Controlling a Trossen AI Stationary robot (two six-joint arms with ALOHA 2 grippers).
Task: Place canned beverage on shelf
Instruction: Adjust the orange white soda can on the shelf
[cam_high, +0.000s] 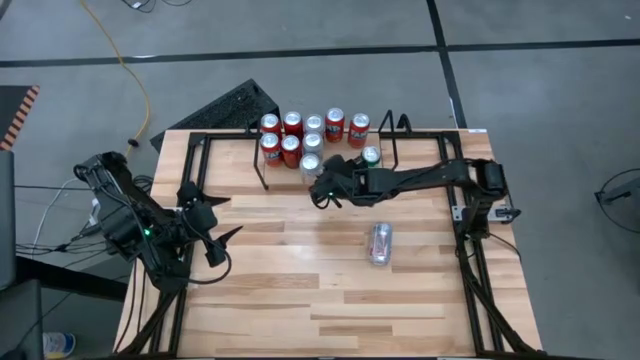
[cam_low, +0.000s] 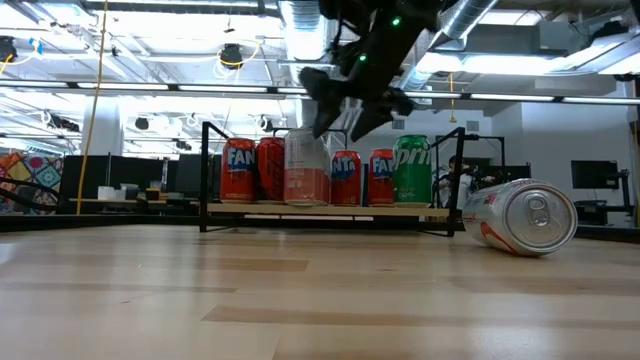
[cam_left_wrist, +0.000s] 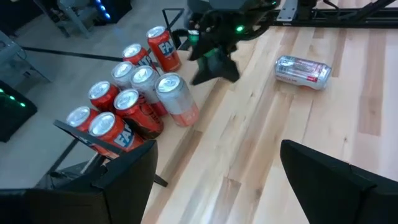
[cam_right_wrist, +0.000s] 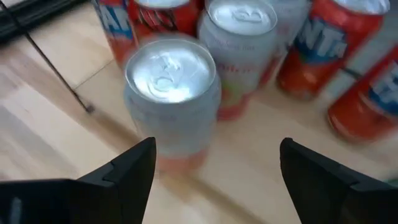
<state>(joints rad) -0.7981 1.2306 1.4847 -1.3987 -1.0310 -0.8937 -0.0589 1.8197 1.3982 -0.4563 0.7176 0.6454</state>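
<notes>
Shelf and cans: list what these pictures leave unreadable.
- Shelf, low view: back-row cans hidden behind the front row.
- Pale can, right wrist view: label blurred; whether it stands fully on the shelf is unclear.
- Green can, high view: partly covered by the right arm.
- Lying can, low view: label turned mostly out of sight.

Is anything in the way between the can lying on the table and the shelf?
Yes. The right gripper hangs open near the shelf's front edge, by the pale can there, roughly between the lying can and the shelf. The table between is otherwise bare.
</notes>
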